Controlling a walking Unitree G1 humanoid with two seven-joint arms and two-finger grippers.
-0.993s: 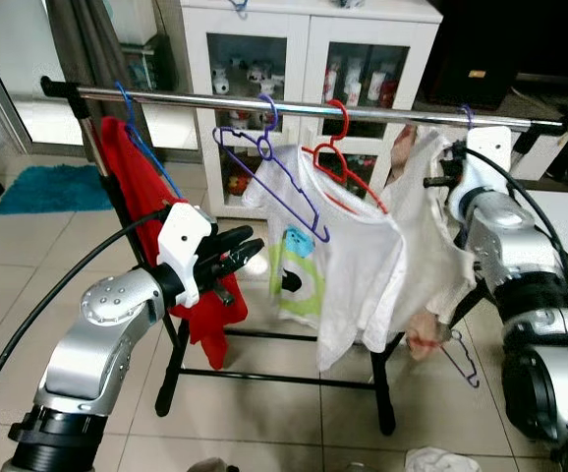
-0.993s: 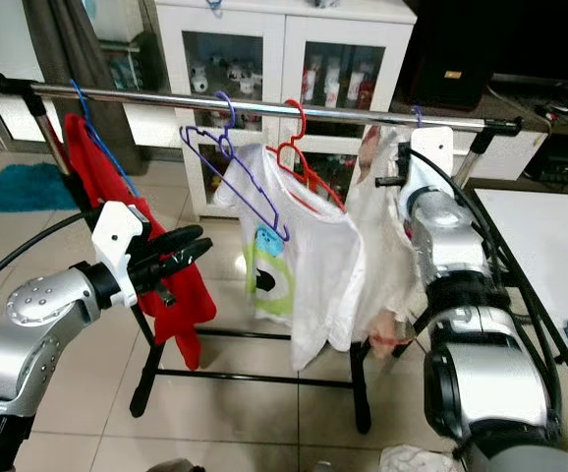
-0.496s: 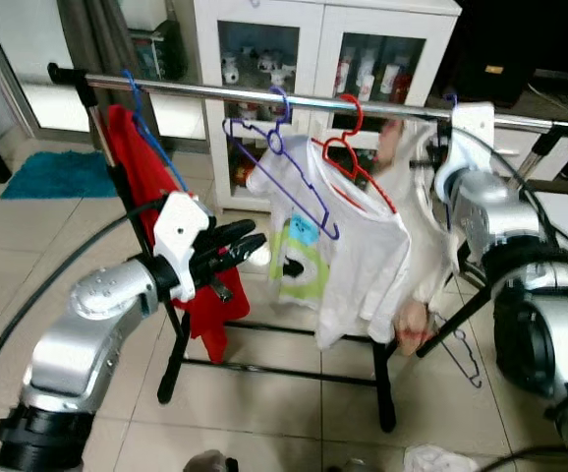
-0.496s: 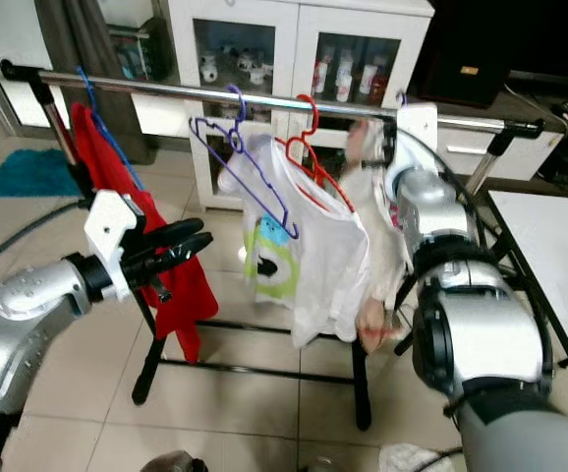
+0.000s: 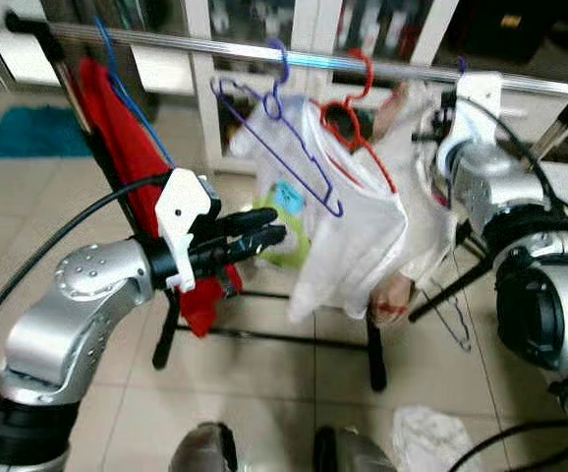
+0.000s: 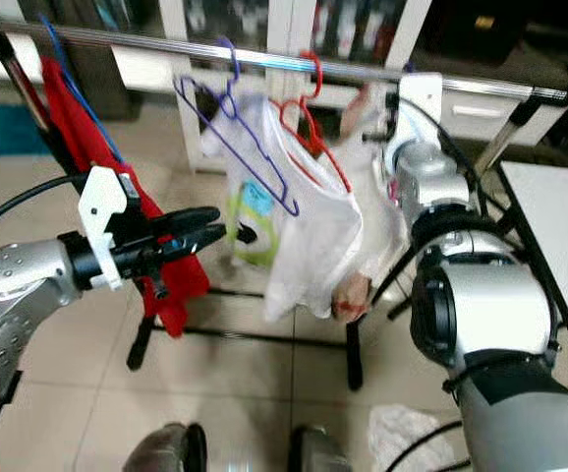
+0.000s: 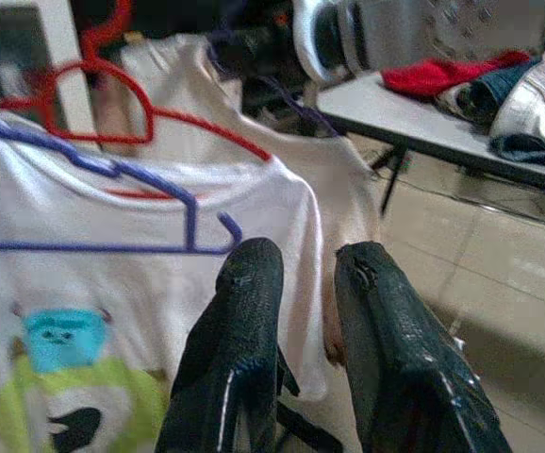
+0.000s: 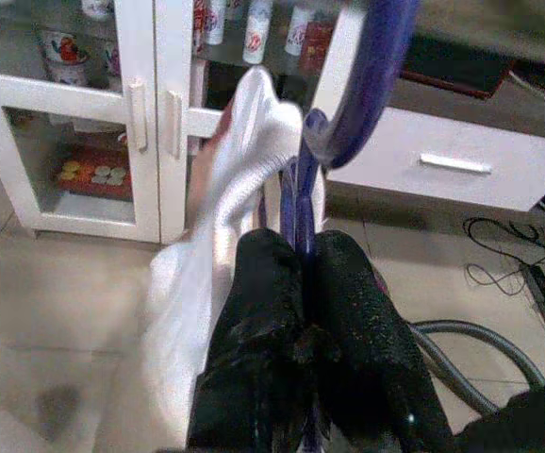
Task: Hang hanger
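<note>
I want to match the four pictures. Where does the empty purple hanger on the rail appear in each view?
Left eye view: the purple hanger hangs on the rail, beside the red hanger.
Right eye view: same place, above the left gripper.
Left wrist view: its bar crosses the white shirt.
Right wrist view: I cannot tell.
Shared landmark: the red hanger.

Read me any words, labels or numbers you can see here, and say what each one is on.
No legible text.
White t-shirt on the red plastic hanger: a green and blue cartoon print, no letters.
Bottles in the white glass-door cabinet: labels too blurred to read.
</note>
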